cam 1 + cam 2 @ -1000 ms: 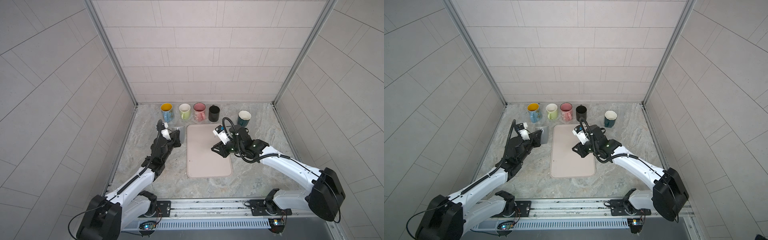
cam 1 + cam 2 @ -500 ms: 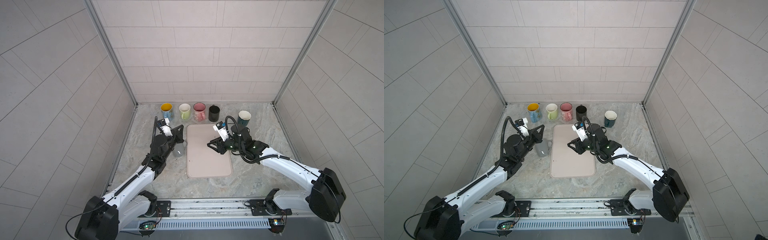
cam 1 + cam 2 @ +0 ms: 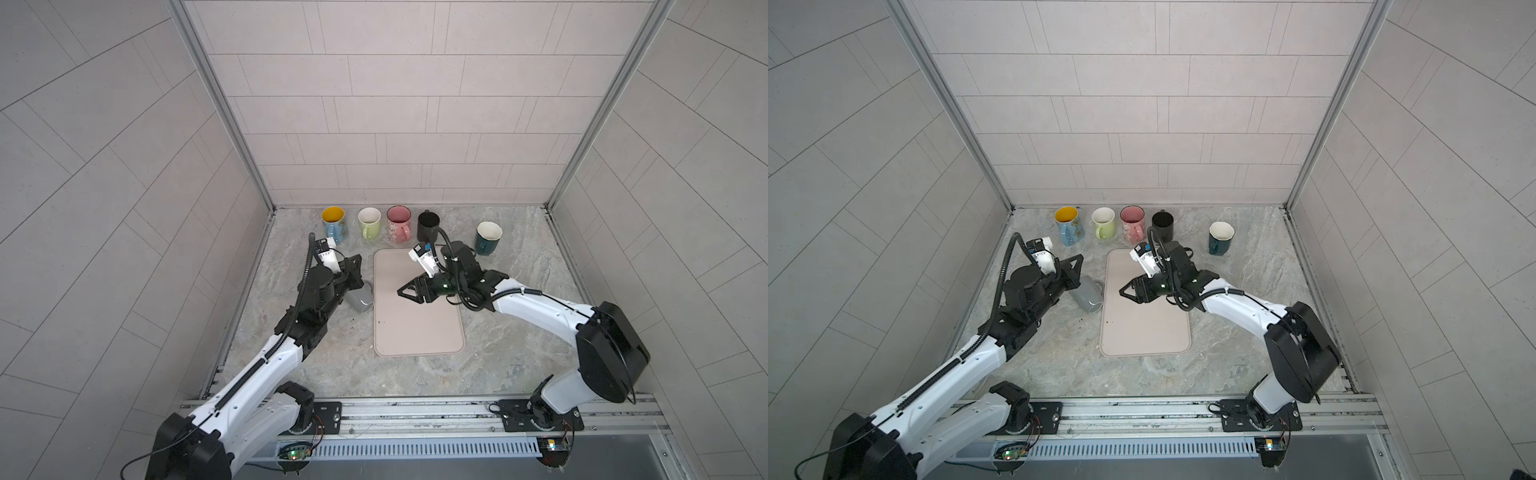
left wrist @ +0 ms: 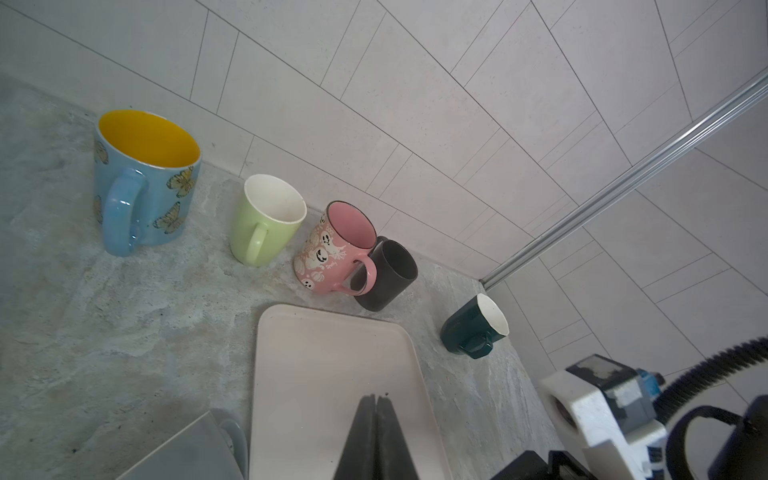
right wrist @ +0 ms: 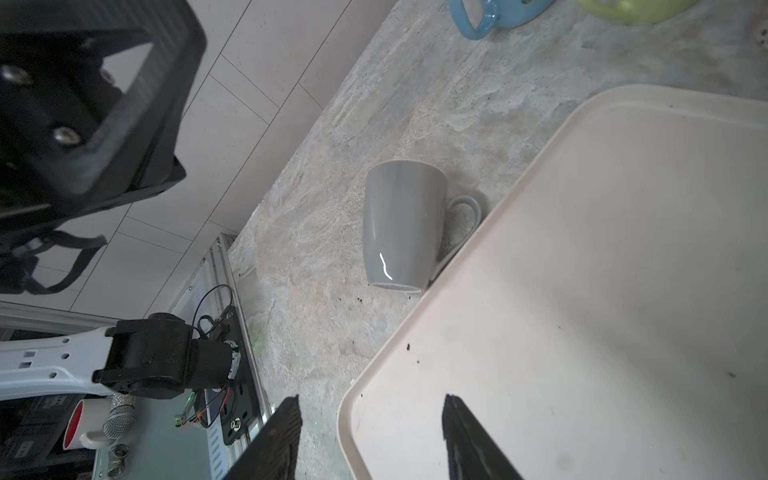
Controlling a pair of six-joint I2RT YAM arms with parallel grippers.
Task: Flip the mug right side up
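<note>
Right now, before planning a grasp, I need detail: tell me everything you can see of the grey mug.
The grey mug is glossy, ceramic-looking, plain, tapering toward its base, with one loop handle. It lies on its side on the marbled table, mouth facing the table's back, beside the beige mat, handle toward the mat's edge. Nothing holds it.

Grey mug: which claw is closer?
Left. The left claw, shut, hangs over the grey mug's mouth end, not holding it. The right claw, open, is over the tray beside it, pointing at the mug.
</note>
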